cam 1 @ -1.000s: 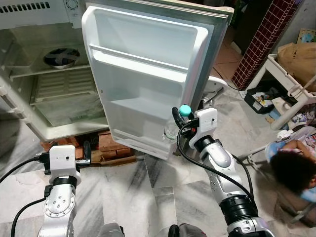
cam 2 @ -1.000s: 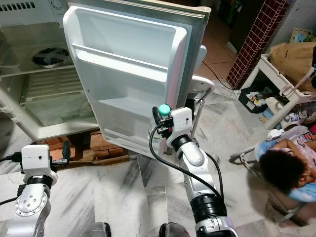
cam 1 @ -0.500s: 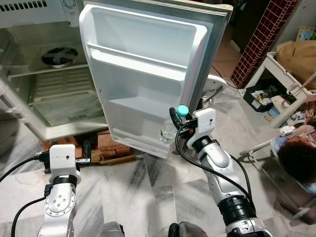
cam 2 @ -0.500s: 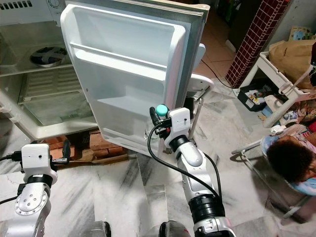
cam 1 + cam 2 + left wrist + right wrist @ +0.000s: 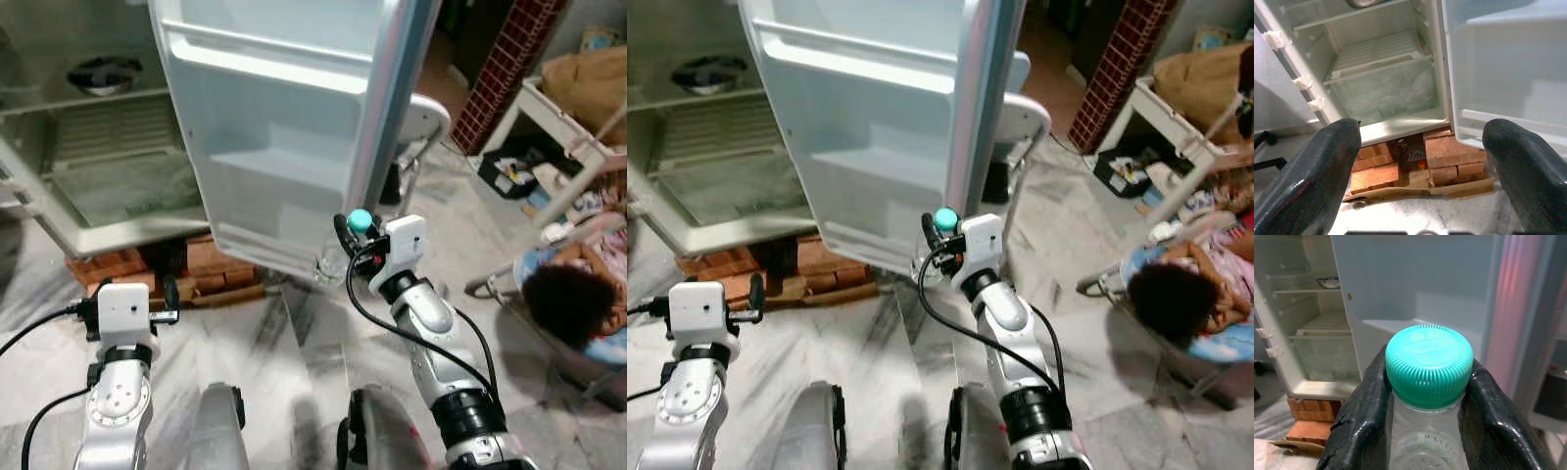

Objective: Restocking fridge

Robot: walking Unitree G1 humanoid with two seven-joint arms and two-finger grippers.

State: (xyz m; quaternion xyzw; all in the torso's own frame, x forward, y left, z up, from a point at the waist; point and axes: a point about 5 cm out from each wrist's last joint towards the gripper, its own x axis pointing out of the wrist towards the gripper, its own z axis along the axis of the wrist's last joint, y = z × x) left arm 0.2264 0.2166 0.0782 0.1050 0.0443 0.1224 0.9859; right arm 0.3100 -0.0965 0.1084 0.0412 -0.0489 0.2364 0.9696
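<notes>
Right wrist view puts us right behind our right gripper [image 5: 1427,396], whose two black fingers [image 5: 1359,416] pinch the neck of a clear bottle [image 5: 1425,440] just under its ribbed teal cap [image 5: 1428,363]. In the left eye view the same cap [image 5: 361,220] sits at the middle of the frame, with the bottle's clear body [image 5: 333,262] hanging below it, close against the lower edge of the open fridge door [image 5: 284,147]. The door's inner shelves fill the upper middle of that frame.

Our left gripper [image 5: 1420,161] has its fingers [image 5: 1312,171] spread wide apart and grips nothing. In the left eye view it sits at the lower left of the frame [image 5: 168,294], pointing toward the bricks [image 5: 211,264] that prop up the fridge [image 5: 88,225].

Inside the open fridge cabinet, at the upper left, a metal bowl [image 5: 98,73] rests on a shelf. Marble floor [image 5: 294,333] spreads under us. At the right edge of the frame a person [image 5: 568,308] sits low beside a white rack [image 5: 563,127], and a dark red brick pillar [image 5: 505,69] stands at the upper right.
</notes>
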